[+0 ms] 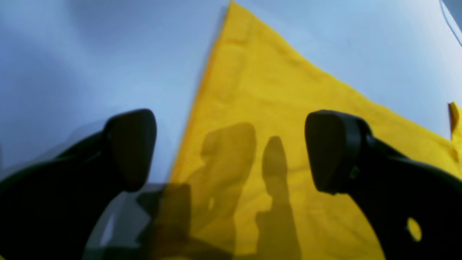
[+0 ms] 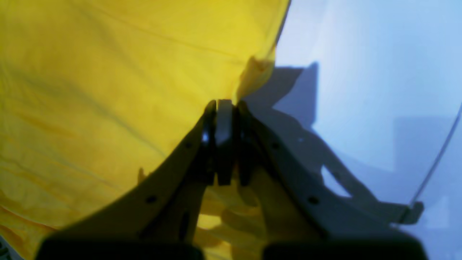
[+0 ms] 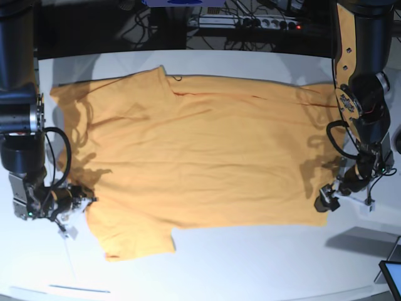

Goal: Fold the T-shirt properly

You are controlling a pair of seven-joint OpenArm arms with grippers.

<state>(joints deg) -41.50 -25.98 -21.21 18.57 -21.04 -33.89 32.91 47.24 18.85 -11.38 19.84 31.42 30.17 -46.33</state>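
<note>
T-shirt [image 3: 200, 150] lies spread across the table [image 3: 250, 263]; right gripper [image 3: 86, 199] at its left edge, left gripper [image 3: 327, 200] at its right corner.

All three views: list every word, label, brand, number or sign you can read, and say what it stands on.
None can be read.
T-shirt: plain, no print or tag showing.
Table: bare of any writing.
Both arms: no legible marking.
Blue thing at the far edge: cut off, unreadable.
</note>
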